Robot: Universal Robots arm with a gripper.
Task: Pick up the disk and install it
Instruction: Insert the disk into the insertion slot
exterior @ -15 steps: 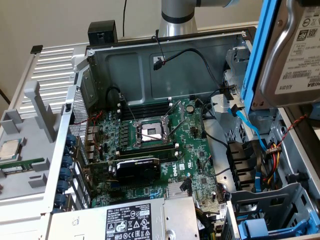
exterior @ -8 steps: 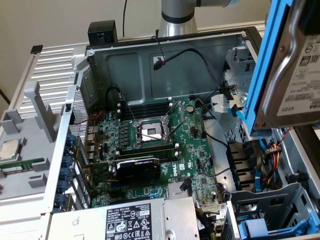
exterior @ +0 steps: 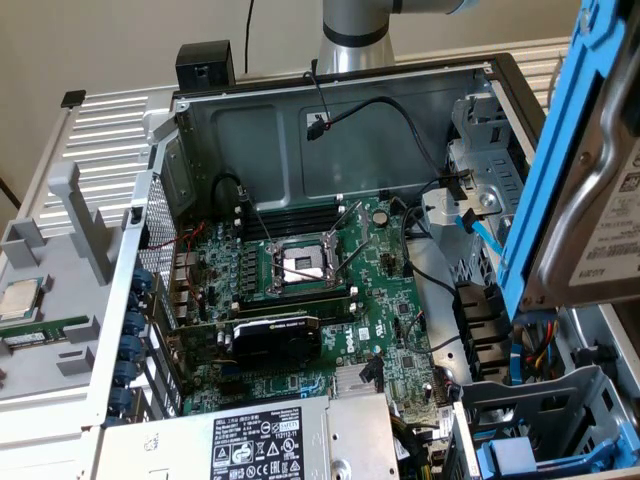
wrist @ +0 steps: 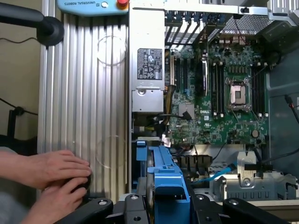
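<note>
One pincer (wrist: 170, 207) is clenched on the disk (exterior: 590, 190), holding it tilted over an open computer case (exterior: 260, 130).
Its blue carrier (wrist: 168, 179) frames the silver drive, whose label print cannot be read. Below the pincer lies a green motherboard (exterior: 390, 300) marked "DELL", next to a grey power supply (exterior: 345, 432) with a black-and-white label. Off to the pincer's side, a person's two hands (wrist: 51, 179) rest at a ribbed metal table (wrist: 84, 93). Farther along the table is a pendant (wrist: 91, 5) reading "UNIVERSAL ROBOTS".
</note>
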